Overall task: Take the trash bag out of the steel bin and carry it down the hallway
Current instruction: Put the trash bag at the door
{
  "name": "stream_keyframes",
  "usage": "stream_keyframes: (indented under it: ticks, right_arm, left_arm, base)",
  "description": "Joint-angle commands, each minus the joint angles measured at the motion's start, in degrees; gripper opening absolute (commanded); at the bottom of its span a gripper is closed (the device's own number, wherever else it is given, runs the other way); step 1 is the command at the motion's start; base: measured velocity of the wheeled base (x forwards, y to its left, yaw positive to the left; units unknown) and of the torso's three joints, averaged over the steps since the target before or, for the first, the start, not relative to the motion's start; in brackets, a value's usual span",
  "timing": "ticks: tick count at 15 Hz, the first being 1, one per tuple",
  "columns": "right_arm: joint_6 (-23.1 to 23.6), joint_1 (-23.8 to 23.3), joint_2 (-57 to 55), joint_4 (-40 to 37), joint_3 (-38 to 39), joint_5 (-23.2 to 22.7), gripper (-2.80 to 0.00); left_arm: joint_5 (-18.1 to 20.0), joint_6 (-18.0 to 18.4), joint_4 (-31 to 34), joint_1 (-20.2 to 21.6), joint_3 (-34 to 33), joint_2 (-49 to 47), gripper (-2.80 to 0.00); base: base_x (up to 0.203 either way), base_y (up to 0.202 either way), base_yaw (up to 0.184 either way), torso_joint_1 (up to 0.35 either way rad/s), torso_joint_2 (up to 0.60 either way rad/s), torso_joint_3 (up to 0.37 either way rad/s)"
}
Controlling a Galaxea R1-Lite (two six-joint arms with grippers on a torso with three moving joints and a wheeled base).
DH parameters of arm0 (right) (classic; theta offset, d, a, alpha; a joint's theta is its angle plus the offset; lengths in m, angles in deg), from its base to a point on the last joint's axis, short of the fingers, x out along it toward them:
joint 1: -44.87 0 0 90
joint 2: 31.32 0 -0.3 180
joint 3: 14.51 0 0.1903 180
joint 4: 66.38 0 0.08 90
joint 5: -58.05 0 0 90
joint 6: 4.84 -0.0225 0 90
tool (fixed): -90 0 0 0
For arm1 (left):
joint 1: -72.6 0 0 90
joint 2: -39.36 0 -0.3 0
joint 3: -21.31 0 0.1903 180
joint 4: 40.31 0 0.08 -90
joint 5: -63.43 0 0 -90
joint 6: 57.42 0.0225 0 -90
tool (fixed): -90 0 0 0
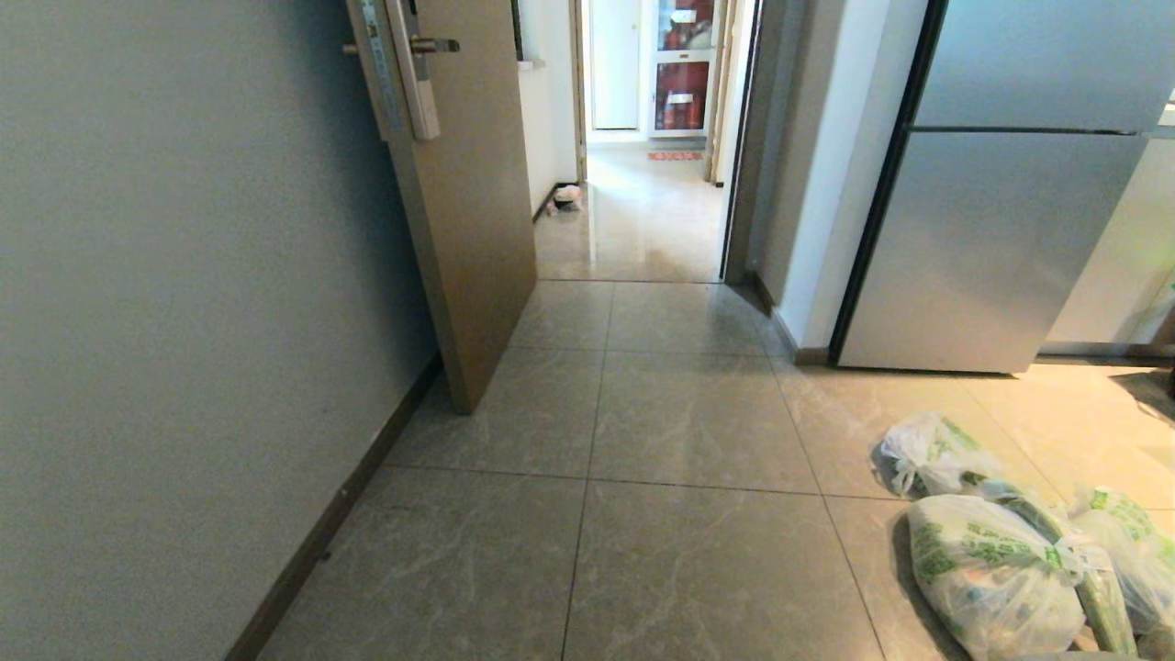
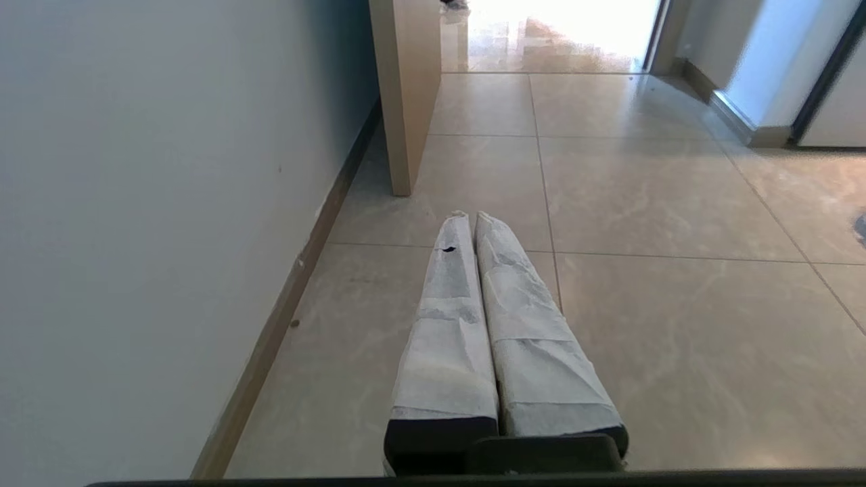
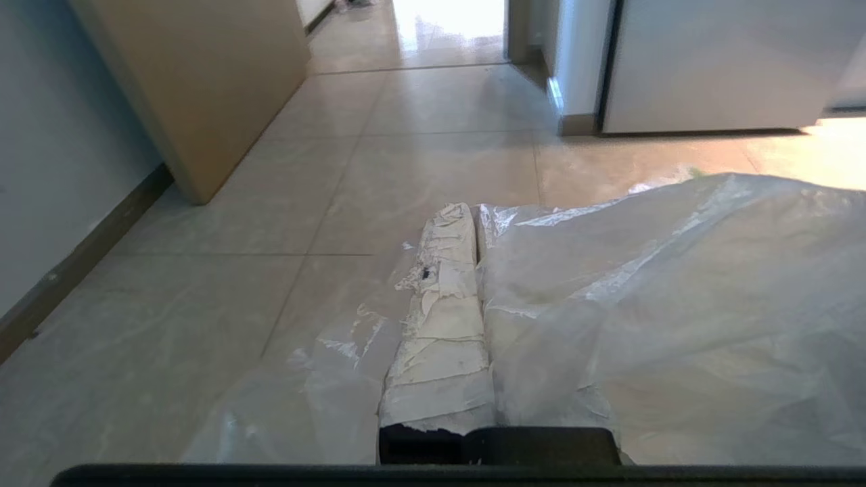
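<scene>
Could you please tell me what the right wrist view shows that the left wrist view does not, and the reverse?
Only the right wrist view shows the trash bag, clamped in the shut right gripper and draped over one side of it. Only the left wrist view shows the left gripper, shut and holding nothing. Both show the open wooden door, the grey-tiled floor and the bright hallway beyond.

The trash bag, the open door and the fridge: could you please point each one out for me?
trash bag (image 3: 676, 284): right wrist view, its crinkled upper surface.
open door (image 1: 464, 229): head view, its tan face.
fridge (image 1: 991, 239): head view, its lower steel front.
</scene>
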Motion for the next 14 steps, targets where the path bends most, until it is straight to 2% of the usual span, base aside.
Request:
stream_keyframes:
  ticks: [1,14]
  right_arm:
    - [-0.01,-0.03,-0.07,0.04,0.09,0.0,-2.8]
    - [-0.01,-0.03,-0.07,0.04,0.09,0.07,-2.8]
  left_arm:
    - [-0.03,-0.01,0.03,-0.07,-0.18,-0.07,-2.8]
    - [-0.03,-0.09,0.03,0.0,-0.18,-0.07,-2.8]
  base:
    - [0.189,0.0,-0.004,0.004,0.01,0.004]
    - [0.194,0.0,0.001,0.003,0.0,0.001]
